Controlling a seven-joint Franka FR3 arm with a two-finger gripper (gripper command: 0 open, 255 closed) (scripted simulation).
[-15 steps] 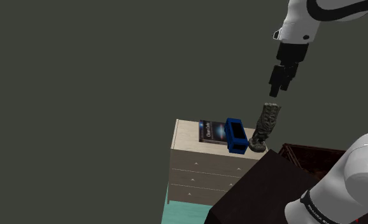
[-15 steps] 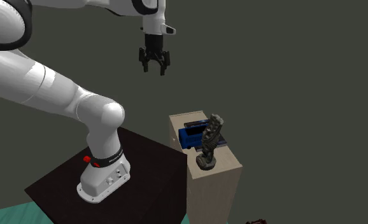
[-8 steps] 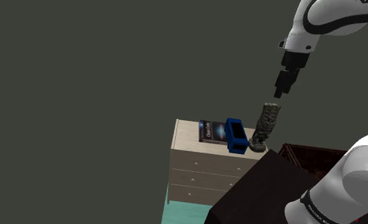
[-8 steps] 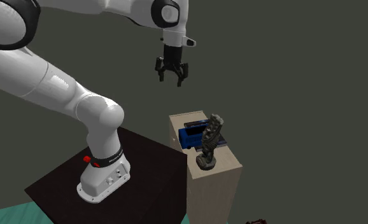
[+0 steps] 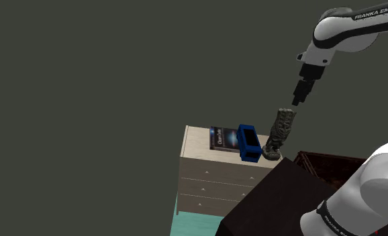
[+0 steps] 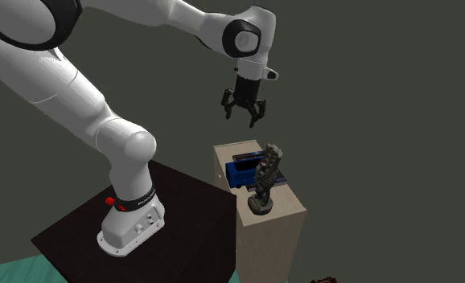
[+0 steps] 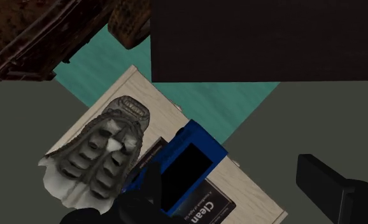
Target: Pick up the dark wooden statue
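Second exterior view: hand [image 6: 242,118] hung above & beside statue [image 6: 265,181], fingers apart, nothing held. Statue stood upright on dresser [image 6: 281,233] top, just beside blue box [image 6: 240,174]. Step: approach. Next, prob.: centre over statue, descend, close.

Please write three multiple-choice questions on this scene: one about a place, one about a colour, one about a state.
1. Where does the statue stand? A) on the floor B) on top of the dresser C) inside a drawer
2. What colour is the box beside the statue? A) blue B) red C) yellow
3. How is the gripper? A) shut on the statue B) shut on nothing C) open, above the statue

1 B: its base rests on the dresser's top. 2 A: it is plainly blue. 3 C: its fingers stand apart, touching nothing.
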